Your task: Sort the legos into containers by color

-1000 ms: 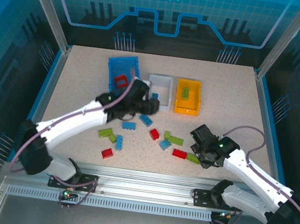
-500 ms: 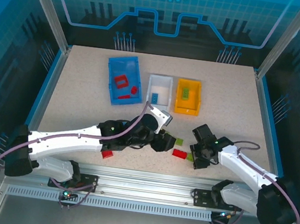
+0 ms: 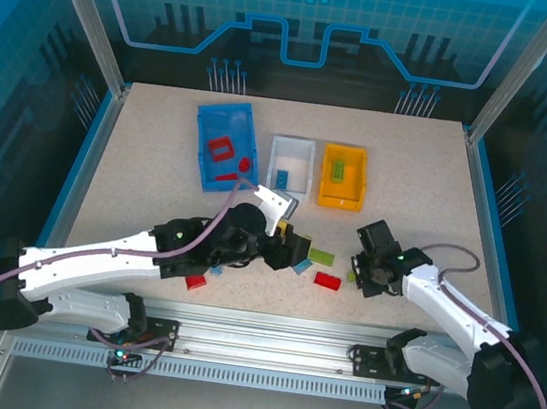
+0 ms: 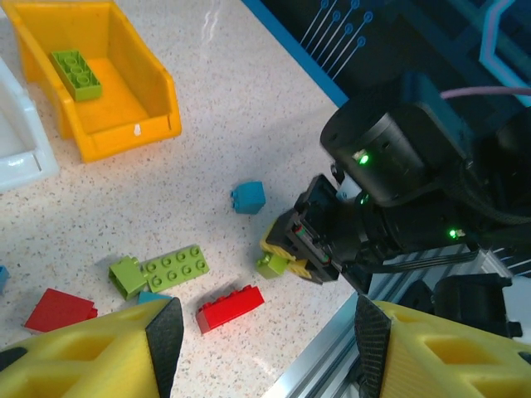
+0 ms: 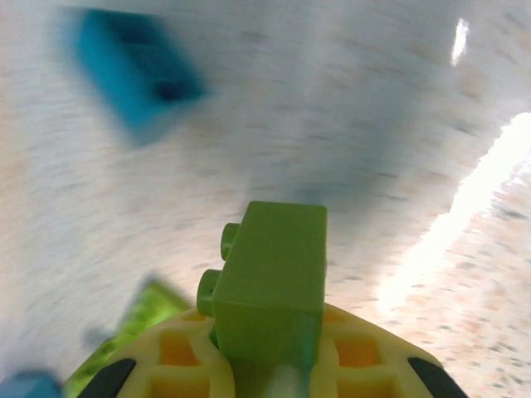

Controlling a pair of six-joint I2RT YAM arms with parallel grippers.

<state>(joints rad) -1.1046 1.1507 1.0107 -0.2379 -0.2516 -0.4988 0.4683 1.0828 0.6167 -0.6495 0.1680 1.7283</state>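
1. Nearest the arms, well in front of the white bin (image 3: 295, 144) and to its right, the right gripper (image 3: 359, 268) was found clamped on a green brick (image 5: 270, 282). A second earlier its jaws had stood apart over that brick. One green piece was therefore judged picked and owed to the orange bin (image 3: 361, 181).
2. Whether that brick had been raised clear of the table (image 3: 417, 183) could not be told.
3. Directly in front of the white bin, the left gripper (image 3: 286, 249) was held open, with nothing between its yellow fingers (image 4: 91, 356). A second earlier it had been at that bin's rim, so it was judged free for a fresh pick.
4. Between the two grippers, in front of the white bin, a red brick (image 4: 230, 307), a long green brick (image 4: 174, 267) and a blue cube (image 4: 248, 197) were left unsorted.
5. Inside the white bin a blue brick (image 3: 283, 178) was seen. Left of the white bin, the blue bin (image 3: 201, 145) held red pieces (image 3: 222, 147). Just right of it, the orange bin held a green piece (image 3: 338, 171). Sorting was judged partly done.
6. The bricks were seen as hard, glossy, blocky plastic with round studs. The bins were thin-walled, rectangular and open-topped. The table was matte and speckled.
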